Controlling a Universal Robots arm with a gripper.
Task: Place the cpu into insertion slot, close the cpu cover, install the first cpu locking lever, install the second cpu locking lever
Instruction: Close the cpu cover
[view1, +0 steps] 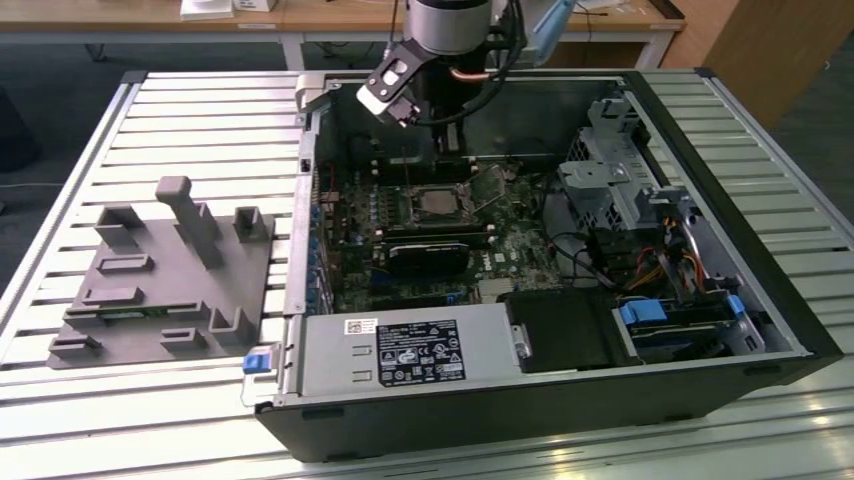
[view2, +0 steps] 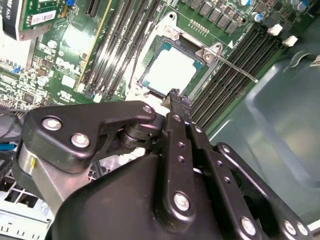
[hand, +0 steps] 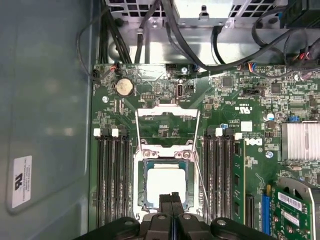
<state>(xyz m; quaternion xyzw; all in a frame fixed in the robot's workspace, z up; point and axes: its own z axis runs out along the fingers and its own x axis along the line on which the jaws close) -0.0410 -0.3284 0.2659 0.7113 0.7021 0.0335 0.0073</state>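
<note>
Jaws are drawn together with only a hairline between the black fingertips, and they grip nothing. In both wrist views the tips hang just beside one edge of the square black insertion slot with its thin metal rim. In the exterior view the arm comes down from twelve o'clock into the open black computer case, which lies on the slatted metal bench. The slot sits at twelve o'clock of the long black rectangular card.

First step looks done: the small flat square cpu with its dull silver-grey top lies seated flat inside the slot, square to its sides. The thin silver metal cpu cover, a frame with a large window, appears to stand raised on its hinge at the slot edge farthest from the tips. Green board shows through its window, so closing it seems left to do. One thin wire locking lever juts out free over the long black memory slots and looks unlatched. The other lever can be seen on the opposite side of the slot. By this reading about one step of four is complete. A grey moulded fixture rests on the bench at nine o'clock of the case.
</note>
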